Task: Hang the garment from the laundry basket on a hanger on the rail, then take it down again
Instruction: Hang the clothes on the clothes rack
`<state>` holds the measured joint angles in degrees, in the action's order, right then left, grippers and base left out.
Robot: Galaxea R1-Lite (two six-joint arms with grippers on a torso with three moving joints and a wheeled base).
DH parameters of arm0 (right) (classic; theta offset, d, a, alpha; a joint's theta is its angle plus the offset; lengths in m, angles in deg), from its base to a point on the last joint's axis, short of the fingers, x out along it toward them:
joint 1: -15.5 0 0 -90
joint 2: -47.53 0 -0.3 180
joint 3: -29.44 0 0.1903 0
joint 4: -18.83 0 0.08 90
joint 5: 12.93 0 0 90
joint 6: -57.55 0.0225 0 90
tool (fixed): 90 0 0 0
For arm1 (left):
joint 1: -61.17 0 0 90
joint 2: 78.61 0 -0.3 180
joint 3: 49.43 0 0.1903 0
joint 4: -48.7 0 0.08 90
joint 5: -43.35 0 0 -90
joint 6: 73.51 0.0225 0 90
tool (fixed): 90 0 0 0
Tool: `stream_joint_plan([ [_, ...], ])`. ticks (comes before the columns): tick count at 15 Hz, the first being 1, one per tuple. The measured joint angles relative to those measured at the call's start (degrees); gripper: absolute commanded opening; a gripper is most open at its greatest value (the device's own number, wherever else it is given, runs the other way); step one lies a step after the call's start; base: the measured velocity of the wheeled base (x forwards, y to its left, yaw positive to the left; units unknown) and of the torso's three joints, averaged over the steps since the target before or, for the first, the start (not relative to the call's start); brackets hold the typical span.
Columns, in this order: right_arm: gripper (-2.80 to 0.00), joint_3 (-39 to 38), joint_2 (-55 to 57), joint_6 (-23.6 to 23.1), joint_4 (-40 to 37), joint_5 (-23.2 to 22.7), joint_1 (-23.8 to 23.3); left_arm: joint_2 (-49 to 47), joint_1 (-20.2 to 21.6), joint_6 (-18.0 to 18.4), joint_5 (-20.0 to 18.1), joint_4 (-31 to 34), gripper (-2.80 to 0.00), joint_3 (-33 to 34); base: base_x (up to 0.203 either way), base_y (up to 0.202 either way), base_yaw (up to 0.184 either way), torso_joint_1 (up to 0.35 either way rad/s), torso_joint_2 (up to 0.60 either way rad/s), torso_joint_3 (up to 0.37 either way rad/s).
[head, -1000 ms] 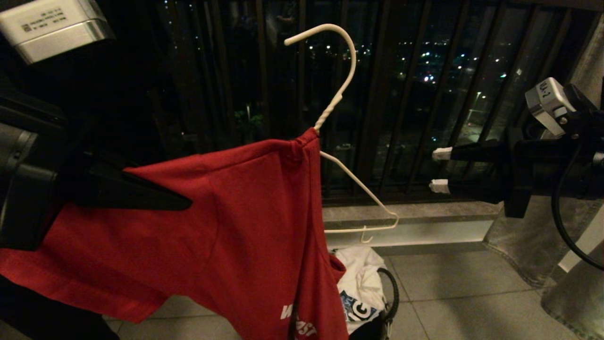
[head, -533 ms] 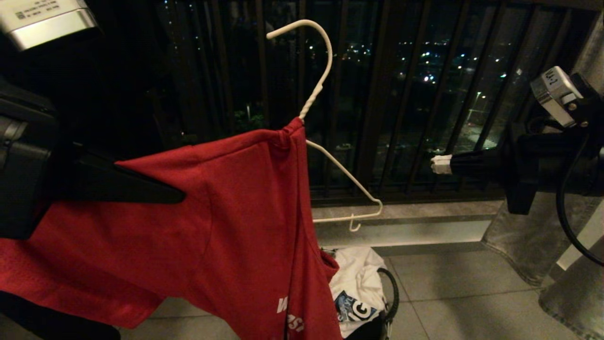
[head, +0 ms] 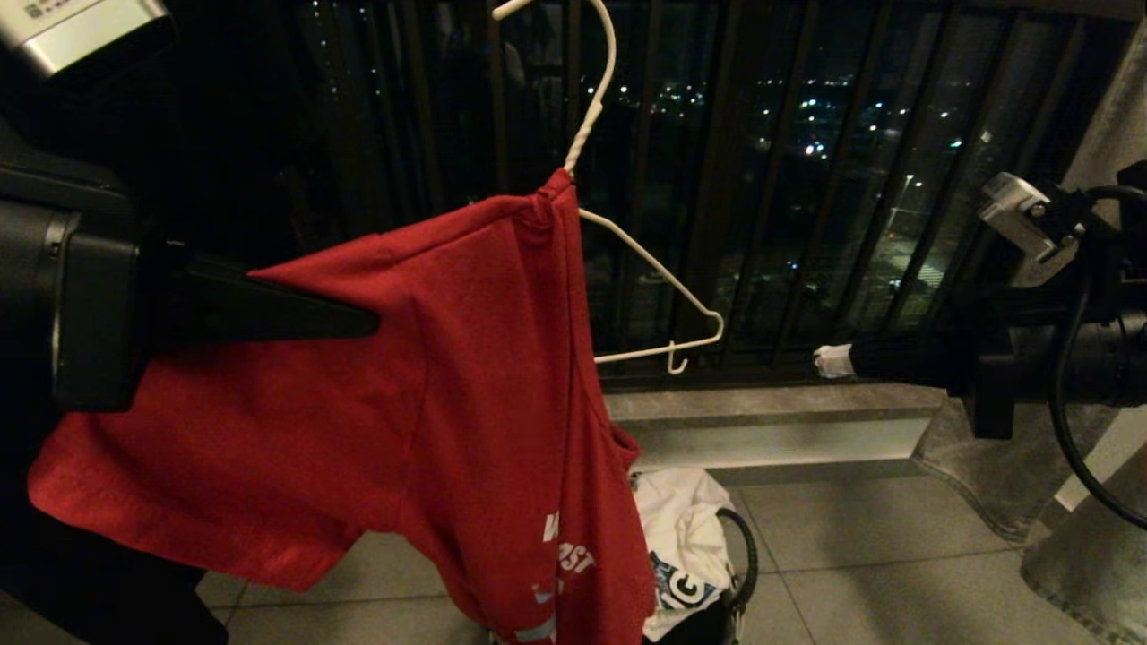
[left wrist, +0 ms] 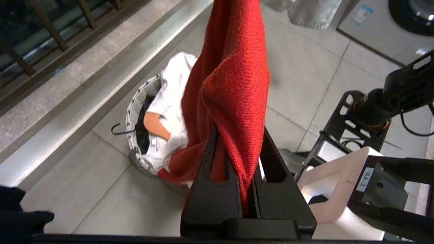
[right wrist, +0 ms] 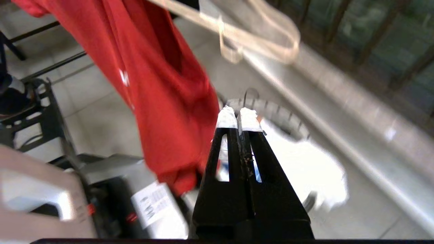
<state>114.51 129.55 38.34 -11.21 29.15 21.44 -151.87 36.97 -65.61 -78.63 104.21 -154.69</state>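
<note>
Left end effector (left wrist: pixel 249 189) clamps a fold of the soft red garment (head: pixel 430 376), half-draped on the thin white hanger (head: pixel 659 278) above the laundry basket (left wrist: pixel 134 112). Right end effector (right wrist: pixel 239 118) is shut and empty. Limp, light cloth: grip the loose shoulder, support the springy wire.

Garment (head: pixel 430 358): red knit cloth, matt, fine ribbed weave visible in left wrist view. Hanger (head: pixel 645 269): thin wire, smooth white coating, twisted neck. Left gripper (left wrist: pixel 237 176): matt black plastic fingers (left wrist: pixel 210 189). Right gripper (right wrist: pixel 239 118): same black plastic, tips wrapped in rough white tape. Laundry basket (left wrist: pixel 134 112): woven white rim, white cloth inside. Floor (head: pixel 896 555): grey tiles, smooth, slight sheen. Ledge (head: pixel 771 403): speckled stone. Balcony bars (head: pixel 726 179): dark metal.
</note>
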Motion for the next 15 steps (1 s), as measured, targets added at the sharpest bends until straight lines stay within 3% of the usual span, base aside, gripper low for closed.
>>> stream_joint_plan([
  [5,-2.80,-2.17,1.80,1.92,-4.10,-0.17,1.66,1.65,-1.18,-1.93,-0.18,-2.35,-2.80,1.44,0.000,0.000,0.000,0.000,0.00,0.000],
  [9,-2.80,-1.98,7.51,8.73,-1.96,-0.39,7.73,2.79,-3.79,-2.00,-0.16,-1.87,-2.80,1.83,0.000,0.000,0.000,0.000,0.00,0.000],
  [12,-2.80,-1.46,10.71,15.72,0.88,-2.43,9.69,3.30,-4.85,-1.87,-0.10,-1.80,-2.80,2.85,0.000,0.000,0.000,0.000,0.00,0.000],
  [13,0.00,-1.00,11.40,18.17,1.79,-2.77,9.89,3.51,-5.35,-1.80,0.06,-1.80,-2.80,3.07,0.000,0.000,0.000,0.000,0.00,0.000],
  [15,0.00,0.08,11.86,21.58,2.18,-2.82,10.02,3.83,-5.70,-1.56,0.30,-1.86,-2.80,3.14,0.000,0.000,0.000,0.000,0.00,0.000],
])
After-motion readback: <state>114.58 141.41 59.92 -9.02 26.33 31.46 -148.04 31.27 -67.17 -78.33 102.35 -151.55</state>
